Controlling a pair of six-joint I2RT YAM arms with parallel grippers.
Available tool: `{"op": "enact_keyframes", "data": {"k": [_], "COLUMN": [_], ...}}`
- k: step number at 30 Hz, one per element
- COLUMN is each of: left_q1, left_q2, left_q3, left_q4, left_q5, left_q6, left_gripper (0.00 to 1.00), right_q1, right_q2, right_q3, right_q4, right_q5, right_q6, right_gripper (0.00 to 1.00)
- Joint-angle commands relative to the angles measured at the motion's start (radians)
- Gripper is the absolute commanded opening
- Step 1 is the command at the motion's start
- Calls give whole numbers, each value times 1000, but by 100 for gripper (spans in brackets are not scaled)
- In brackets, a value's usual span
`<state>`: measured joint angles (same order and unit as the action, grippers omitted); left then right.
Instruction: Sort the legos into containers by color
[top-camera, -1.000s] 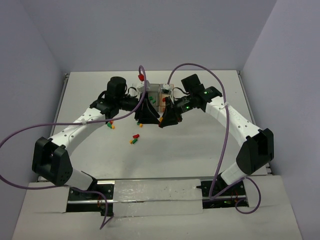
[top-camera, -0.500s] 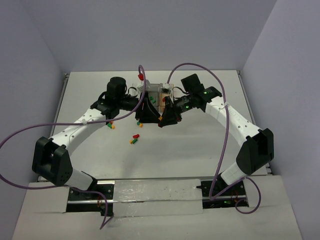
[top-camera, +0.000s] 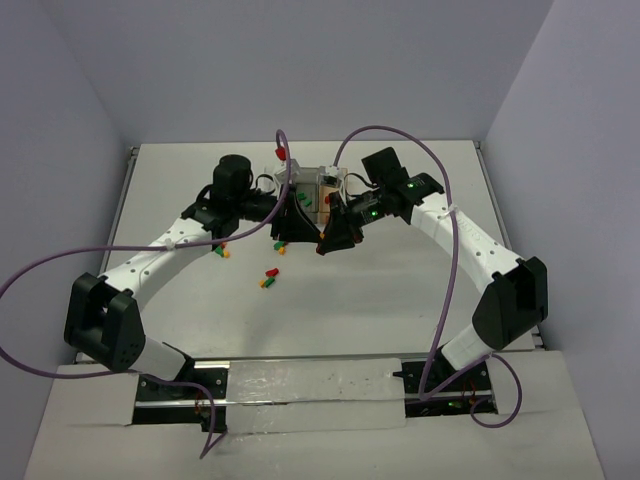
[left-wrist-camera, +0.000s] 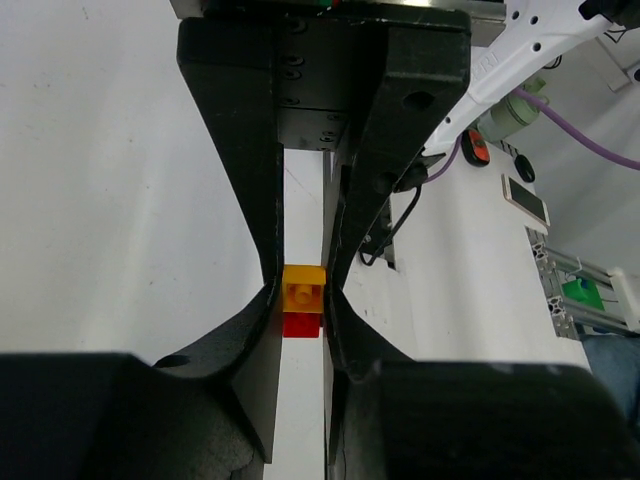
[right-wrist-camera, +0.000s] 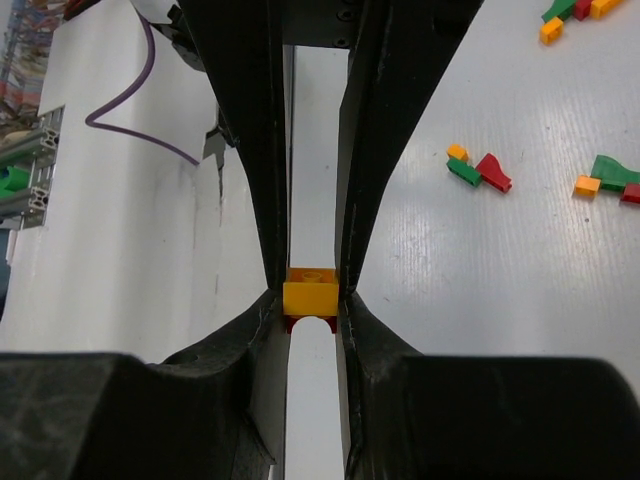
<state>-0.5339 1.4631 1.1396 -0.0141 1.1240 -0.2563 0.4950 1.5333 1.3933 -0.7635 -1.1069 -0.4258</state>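
My left gripper (top-camera: 291, 236) is shut on a small yellow-on-red lego piece (left-wrist-camera: 303, 291), pinched between its black fingertips in the left wrist view (left-wrist-camera: 303, 303). My right gripper (top-camera: 334, 238) is shut on the same lego (right-wrist-camera: 310, 296) piece, seen in the right wrist view (right-wrist-camera: 311, 305). Both grippers hang just in front of the row of containers (top-camera: 312, 186), which holds a few green and red bricks. Loose legos lie on the table at the left (top-camera: 221, 251) and in the middle (top-camera: 268, 277).
A red part is fixed to the left arm's purple cable. The right wrist view shows loose green, red and orange bricks on the table (right-wrist-camera: 478, 169) (right-wrist-camera: 607, 178). The arms' purple cables arch over the white table (top-camera: 400, 290).
My right gripper has stayed in place with the lego. The left gripper has barely moved.
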Motion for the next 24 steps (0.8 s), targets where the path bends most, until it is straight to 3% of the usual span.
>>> {"op": "enact_keyframes", "data": {"k": [1,4,5,8,11,17,24], "left_q1": [-9,-10,-10,-7,7,45,64], "left_q2": [-4,-6,-7,-11,-15,-20,-23], "left_q3": [-1,0,-1,-2,-8,-42,-52], "left_q4": [79,81,79,79,91,213,234], "left_q5": [13,10,9,-2,-5,12,13], "left_q6": [-39,-47,-49,-55,-76,-191,-209], "left_gripper": [16,3,1,0,0,0,0], "right_q1": [14,16,16,16,16,14,4], "right_q2": [-35,-35,-35,-28,-25,-22,-22], "right_q3": [39,40,40,44,44,41,38], "right_q4": [44,52,56,58,55,64,66], "right_q5": [-4,6,14,38,47,45,36], "right_q6": [5,18,28,58,63,73,76], "right_gripper": [6,13,21,43,51,51,50]}}
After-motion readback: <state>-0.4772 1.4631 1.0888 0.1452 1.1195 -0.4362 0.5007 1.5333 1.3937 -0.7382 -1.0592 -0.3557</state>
